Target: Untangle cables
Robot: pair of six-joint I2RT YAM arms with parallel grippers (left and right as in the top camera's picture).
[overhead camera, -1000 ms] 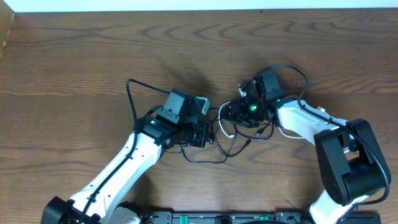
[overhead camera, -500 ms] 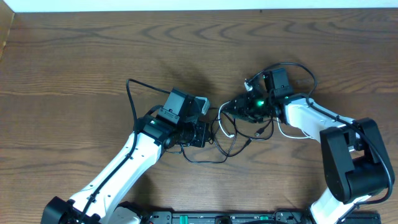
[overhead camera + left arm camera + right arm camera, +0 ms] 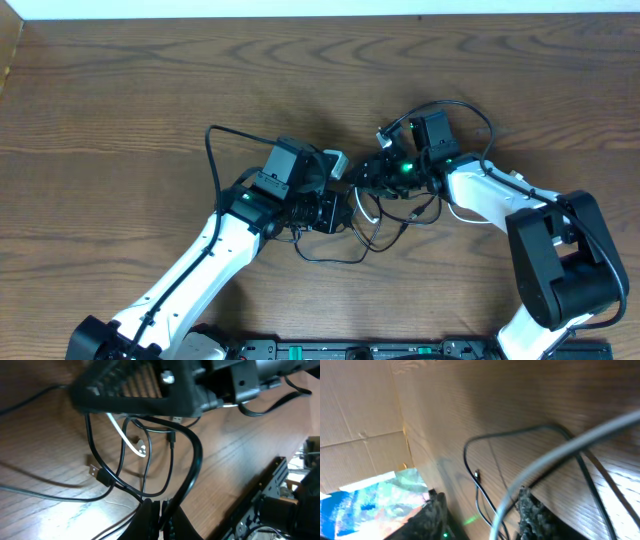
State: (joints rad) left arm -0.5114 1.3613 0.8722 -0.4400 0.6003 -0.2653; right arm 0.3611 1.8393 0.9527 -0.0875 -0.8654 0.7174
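Overhead looks down; wrist views close, share cables [image 3: 102, 478].

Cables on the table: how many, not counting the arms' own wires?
2. White cable loops in the middle of the tangle; black cable winds around it. Parts may be hidden.
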